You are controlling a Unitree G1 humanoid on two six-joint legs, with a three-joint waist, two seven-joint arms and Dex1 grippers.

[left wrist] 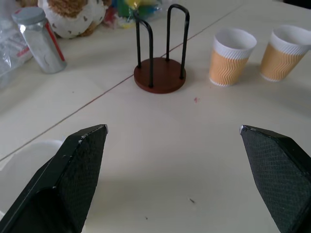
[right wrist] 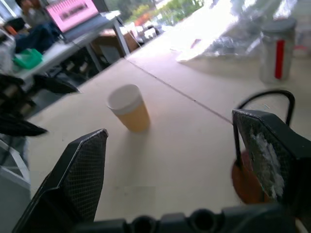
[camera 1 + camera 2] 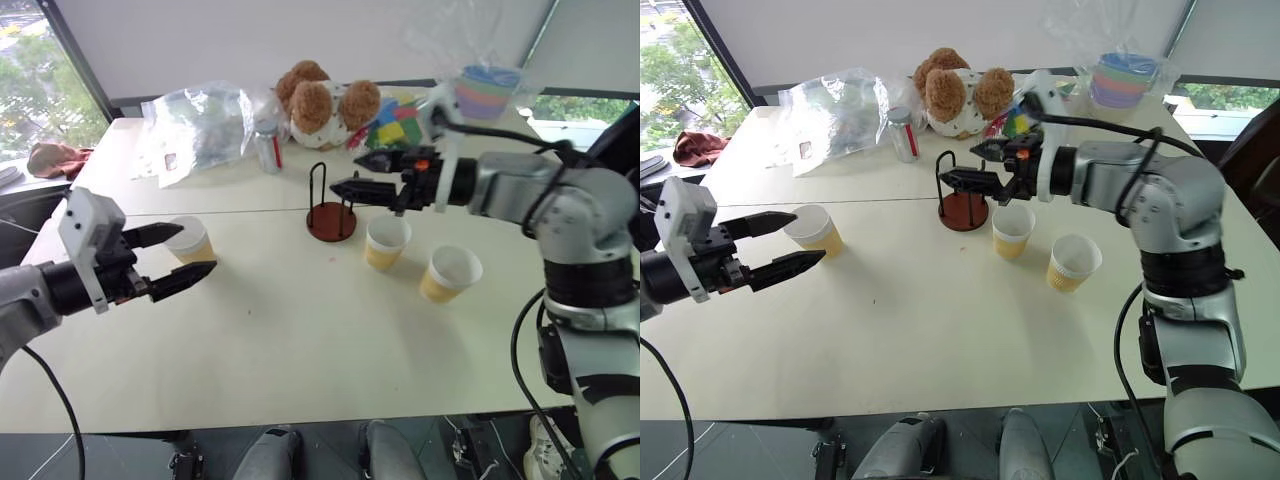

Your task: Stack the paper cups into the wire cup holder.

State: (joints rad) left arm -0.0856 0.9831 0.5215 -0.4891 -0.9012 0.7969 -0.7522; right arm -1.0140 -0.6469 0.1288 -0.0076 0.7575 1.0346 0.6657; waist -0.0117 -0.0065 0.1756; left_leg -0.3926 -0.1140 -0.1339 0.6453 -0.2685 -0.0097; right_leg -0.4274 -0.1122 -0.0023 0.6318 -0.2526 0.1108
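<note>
Three paper cups stand upright on the cream table: one on the left [image 3: 190, 240], one in the middle [image 3: 387, 242] and one to its right [image 3: 451, 273]. The wire cup holder [image 3: 331, 205] stands empty just left of the middle cup, with its black loops on a reddish-brown disc. My left gripper [image 3: 198, 249] hovers open beside the left cup, its fingertips above the table with the cup outside them. My right gripper [image 3: 960, 163] is open in the air over the holder, pointing left. In the right wrist view the left cup [image 2: 129, 108] lies ahead between the fingers.
At the back of the table are a plush bear [image 3: 325, 100], a crumpled plastic bag [image 3: 195, 125], a small metal can [image 3: 268, 145], coloured blocks [image 3: 395, 125] and a wrapped stack of pastel bowls [image 3: 487, 90]. A brown cloth [image 3: 55, 158] lies far left.
</note>
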